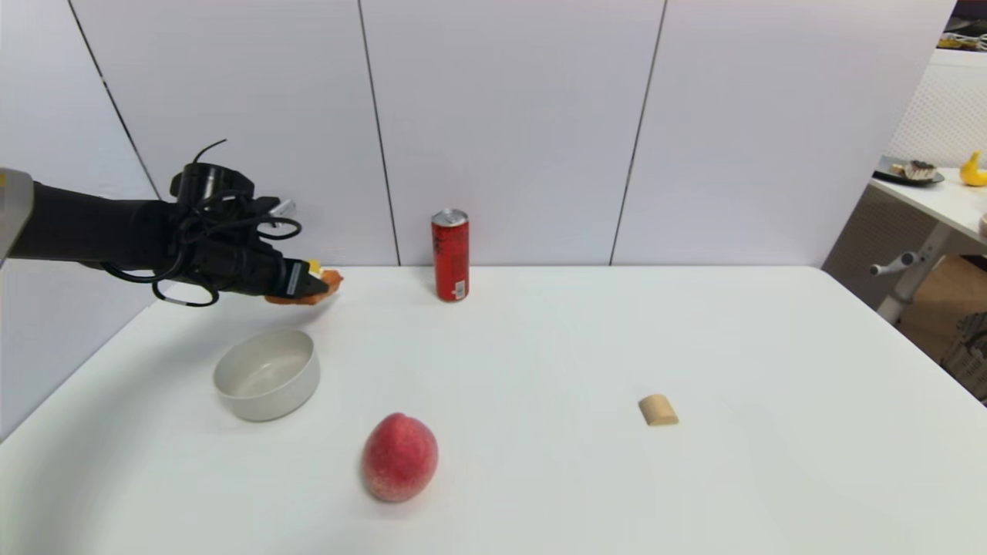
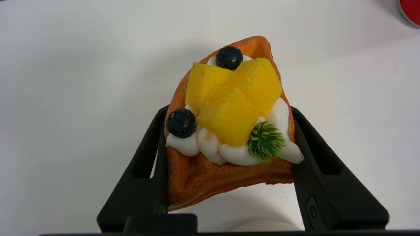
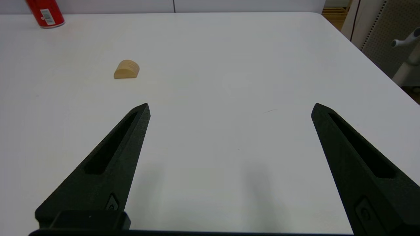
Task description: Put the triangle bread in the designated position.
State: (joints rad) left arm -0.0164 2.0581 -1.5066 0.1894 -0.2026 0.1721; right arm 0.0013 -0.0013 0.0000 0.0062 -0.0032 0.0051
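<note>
My left gripper (image 1: 312, 284) hangs above the table's far left, beyond the white bowl (image 1: 267, 375), and is opening around the triangle bread (image 1: 328, 282). In the left wrist view the triangle bread (image 2: 226, 131) is an orange-brown wedge with yellow fruit, white cream and dark berries, between both black fingers (image 2: 144, 170), my left gripper (image 2: 228, 109) holding it off the table. My right gripper (image 3: 230, 105) stands open over bare table on the right side and does not show in the head view.
A red can (image 1: 450, 255) stands at the back middle. A peach (image 1: 399, 456) lies near the front, right of the bowl. A small tan block (image 1: 658, 410) rests right of centre, and shows as the tan block (image 3: 126, 69) in the right wrist view.
</note>
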